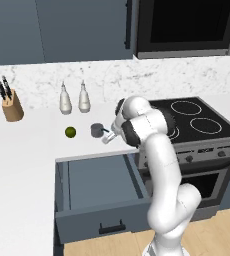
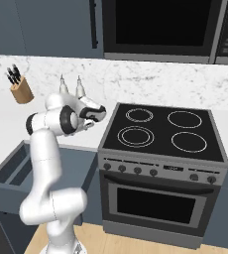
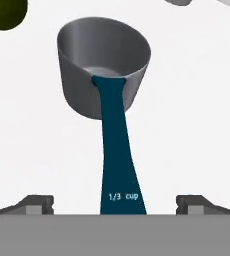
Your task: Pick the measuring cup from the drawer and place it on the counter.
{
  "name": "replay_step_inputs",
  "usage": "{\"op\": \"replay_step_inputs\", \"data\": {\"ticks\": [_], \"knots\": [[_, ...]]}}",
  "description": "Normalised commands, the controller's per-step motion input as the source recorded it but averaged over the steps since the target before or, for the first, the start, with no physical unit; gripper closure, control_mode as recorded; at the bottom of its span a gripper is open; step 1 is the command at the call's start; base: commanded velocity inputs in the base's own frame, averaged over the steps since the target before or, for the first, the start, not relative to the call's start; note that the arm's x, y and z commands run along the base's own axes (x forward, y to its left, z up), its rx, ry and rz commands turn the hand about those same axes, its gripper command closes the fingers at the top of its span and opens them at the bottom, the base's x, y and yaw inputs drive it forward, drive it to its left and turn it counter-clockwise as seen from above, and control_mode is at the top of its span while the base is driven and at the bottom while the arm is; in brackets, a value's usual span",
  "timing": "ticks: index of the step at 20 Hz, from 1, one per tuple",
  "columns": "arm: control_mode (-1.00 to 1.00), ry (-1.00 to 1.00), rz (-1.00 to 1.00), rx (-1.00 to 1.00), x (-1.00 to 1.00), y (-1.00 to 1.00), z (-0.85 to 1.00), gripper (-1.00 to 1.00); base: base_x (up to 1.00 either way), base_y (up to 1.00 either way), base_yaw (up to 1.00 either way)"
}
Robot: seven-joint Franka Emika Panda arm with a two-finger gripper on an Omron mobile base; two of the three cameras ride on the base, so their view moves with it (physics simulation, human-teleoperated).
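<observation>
Now, at the far left of the bench, a wooden knife block is standing close to the marbled back wall. Further right, two pale bottles are standing side by side near that back edge. In front of them, toward the front edge, a green lime is lying on the white surface, and just to its right the measuring cup is sitting upright on the bench, its teal handle reaching toward the arm.

Along the hand view, the measuring cup's grey bowl is resting flat on the white surface and the handle, marked "1/3 cup", is running down between the two dark fingertips. The claw is standing spread wide, with clear gaps on both sides of the handle, so it is gripping nothing. From the left base view the claw is hanging just beside the cup, near the bench's front edge.

Below that edge, the drawer is standing pulled out, its grey-blue inside showing. To the right, the black stovetop is adjoining the bench's right end, with the oven front underneath.
</observation>
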Motion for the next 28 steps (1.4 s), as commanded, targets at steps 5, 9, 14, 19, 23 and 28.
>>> {"op": "replay_step_inputs", "data": {"ticks": [5,9,14,19,23,28], "knots": [[-1.0,0.07,-0.13,0.0,-0.25,0.01,0.57,-1.0,0.0,0.0,0.0],[-1.0,0.03,-0.29,0.0,-0.44,0.0,0.46,-1.0,0.0,0.0,0.0],[-1.0,0.0,-0.3,0.0,-0.72,0.01,0.25,-1.0,0.0,0.0,0.0],[-1.0,-0.05,-0.23,0.0,-0.71,0.06,0.47,-1.0,0.0,0.0,0.0],[-1.0,-0.15,-0.14,0.0,-0.39,0.04,0.83,-1.0,0.0,0.0,0.0],[-1.0,-0.17,-0.1,0.0,-0.35,0.02,0.84,-1.0,0.0,0.0,0.0]]}}
